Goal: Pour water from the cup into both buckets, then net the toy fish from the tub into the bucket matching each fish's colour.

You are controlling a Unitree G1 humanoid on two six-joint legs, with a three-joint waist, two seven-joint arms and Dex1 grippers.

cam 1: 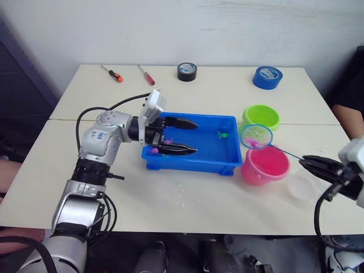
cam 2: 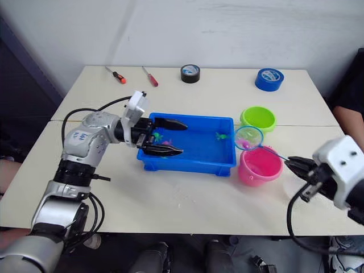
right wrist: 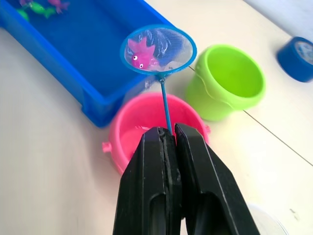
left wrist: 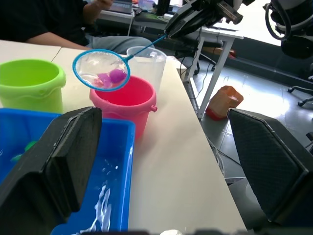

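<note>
Pink toy fish (right wrist: 139, 57) rides your blue-rimmed hoop net (right wrist: 158, 49), right gripper (right wrist: 167, 138) clenched on its handle, beyond fingertips over the pink plastic bucket (right wrist: 146, 117) for tipping; left gripper (cam 1: 183, 136) splayed.

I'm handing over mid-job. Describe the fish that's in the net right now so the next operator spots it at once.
Start at the blue tub mid-table and go to its end nearest the two buckets. There the right gripper holds the net by its thin handle, above the tub's corner and the pink bucket. The pink fish lies in the mesh, unlike the other fish lying in the tub.
</note>
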